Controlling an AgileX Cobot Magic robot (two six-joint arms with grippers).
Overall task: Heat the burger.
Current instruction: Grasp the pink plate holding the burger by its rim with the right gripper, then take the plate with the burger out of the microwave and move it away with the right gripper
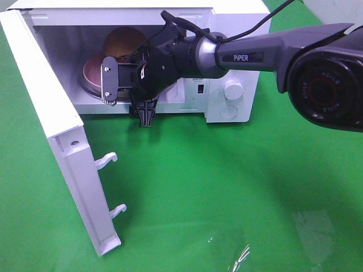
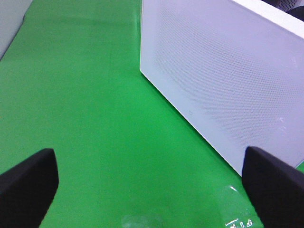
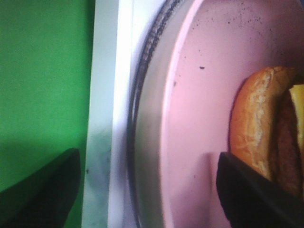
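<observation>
The burger (image 1: 125, 42) sits on a round pink plate (image 1: 93, 71) inside the open white microwave (image 1: 238, 17). My right gripper (image 1: 128, 97) has reached across to the mouth of the cavity, just in front of the plate. It is open and empty. In the right wrist view its fingers (image 3: 38, 190) straddle the plate's near rim (image 3: 204, 118) and the glass turntable edge (image 3: 147, 118). The burger's bun, cheese and patty (image 3: 263, 128) show just beyond one finger. My left gripper (image 2: 152, 190) is open and empty above the green cloth, outside the microwave door (image 2: 228, 85).
The microwave door (image 1: 57, 130) stands swung open to the left, with two latch hooks (image 1: 108, 160) sticking out. The control knobs (image 1: 233, 89) are on the right of the cavity. A green cloth (image 1: 227, 198) covers the table.
</observation>
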